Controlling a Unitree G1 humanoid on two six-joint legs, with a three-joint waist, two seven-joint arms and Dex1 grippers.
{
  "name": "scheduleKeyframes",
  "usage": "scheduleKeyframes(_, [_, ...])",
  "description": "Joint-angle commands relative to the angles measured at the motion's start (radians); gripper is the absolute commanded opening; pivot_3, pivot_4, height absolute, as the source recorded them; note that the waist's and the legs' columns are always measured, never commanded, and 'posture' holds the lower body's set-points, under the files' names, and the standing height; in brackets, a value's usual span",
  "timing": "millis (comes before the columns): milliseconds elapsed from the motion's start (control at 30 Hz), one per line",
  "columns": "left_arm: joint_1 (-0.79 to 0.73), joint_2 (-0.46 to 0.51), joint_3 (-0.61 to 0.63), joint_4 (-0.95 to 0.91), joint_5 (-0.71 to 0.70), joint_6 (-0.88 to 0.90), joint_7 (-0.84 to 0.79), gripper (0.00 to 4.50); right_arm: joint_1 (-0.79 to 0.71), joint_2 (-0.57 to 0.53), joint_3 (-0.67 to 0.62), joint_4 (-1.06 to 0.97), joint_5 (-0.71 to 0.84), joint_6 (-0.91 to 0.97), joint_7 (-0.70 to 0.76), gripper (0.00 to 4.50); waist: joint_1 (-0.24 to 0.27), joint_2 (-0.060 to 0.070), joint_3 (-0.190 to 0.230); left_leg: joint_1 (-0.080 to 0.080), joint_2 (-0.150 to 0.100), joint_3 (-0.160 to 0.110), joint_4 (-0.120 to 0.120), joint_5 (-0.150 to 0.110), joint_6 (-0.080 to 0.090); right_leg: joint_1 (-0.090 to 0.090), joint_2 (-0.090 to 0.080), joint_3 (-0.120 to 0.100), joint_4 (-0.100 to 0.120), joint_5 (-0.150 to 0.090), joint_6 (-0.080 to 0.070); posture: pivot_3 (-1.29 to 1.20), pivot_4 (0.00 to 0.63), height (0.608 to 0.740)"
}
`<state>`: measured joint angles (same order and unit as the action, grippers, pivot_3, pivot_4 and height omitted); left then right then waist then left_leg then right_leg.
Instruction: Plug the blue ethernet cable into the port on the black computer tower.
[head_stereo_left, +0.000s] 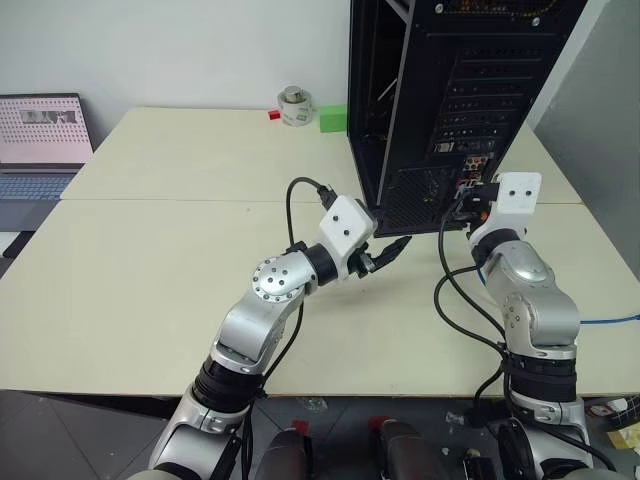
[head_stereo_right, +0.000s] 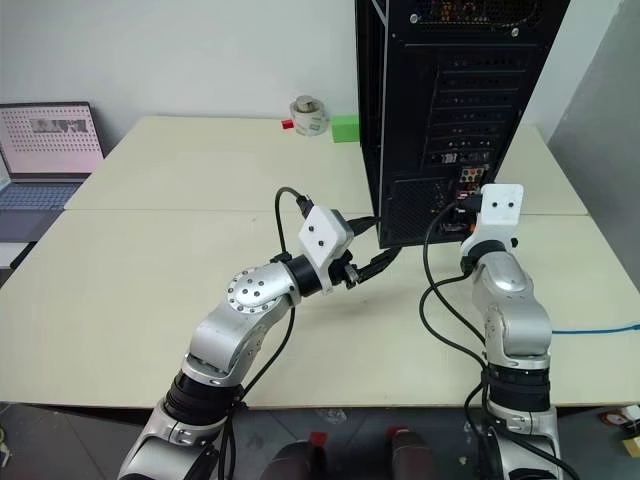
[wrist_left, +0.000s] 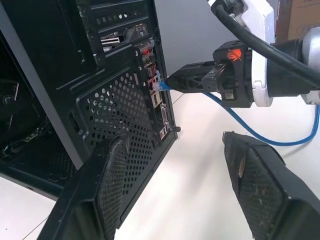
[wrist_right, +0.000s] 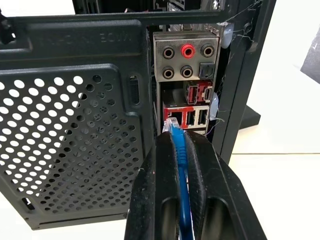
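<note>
The black computer tower (head_stereo_left: 440, 90) stands at the back right of the table, its rear panel facing me. My right gripper (wrist_right: 177, 135) is shut on the blue ethernet cable (wrist_right: 180, 155) just behind its clear plug. It holds the plug tip against the port (wrist_right: 171, 109), beside the red USB sockets and below the audio jacks. How deep the plug sits I cannot tell. The rest of the cable trails right across the table (head_stereo_left: 610, 321). My left gripper (wrist_left: 172, 140) hangs open and holds nothing. It is level, in front of the tower's perforated grille (wrist_left: 120, 110), left of the right gripper (wrist_left: 172, 80).
A grey laptop (head_stereo_left: 40, 140) stands open at the far left. A small roll (head_stereo_left: 295, 105), a red piece (head_stereo_left: 273, 115) and a green block (head_stereo_left: 333, 118) lie at the back beside the tower. Bare table (head_stereo_left: 150, 250) spreads to the left.
</note>
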<state>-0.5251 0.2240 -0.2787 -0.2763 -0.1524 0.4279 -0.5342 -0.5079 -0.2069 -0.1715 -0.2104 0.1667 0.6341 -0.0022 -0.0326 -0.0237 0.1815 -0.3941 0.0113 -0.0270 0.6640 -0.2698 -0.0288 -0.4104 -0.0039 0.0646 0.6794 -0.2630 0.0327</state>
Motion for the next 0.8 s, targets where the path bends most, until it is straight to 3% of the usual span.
scheduleKeyframes(33, [-0.013, -0.008, 0.009, -0.03, 0.002, -0.011, 0.006, 3.15, -0.03, 0.006, 0.002, -0.012, -0.01, -0.041, -0.007, 0.0, 0.0, 0.0, 0.0, 0.0, 0.0, 0.0, 0.0, 0.0, 0.0, 0.0, 0.0, 0.0, 0.0, 0.0, 0.0, 0.0, 0.15, 0.74])
scheduleKeyframes(800, [-0.008, -0.012, 0.006, -0.037, 0.001, -0.008, 0.006, 3.15, -0.045, 0.027, -0.008, 0.03, -0.031, -0.07, -0.021, 0.0, 0.0, 0.0, 0.0, 0.0, 0.0, 0.0, 0.0, 0.0, 0.0, 0.0, 0.0, 0.0, 0.0, 0.0, 0.0, 0.0, 0.15, 0.74])
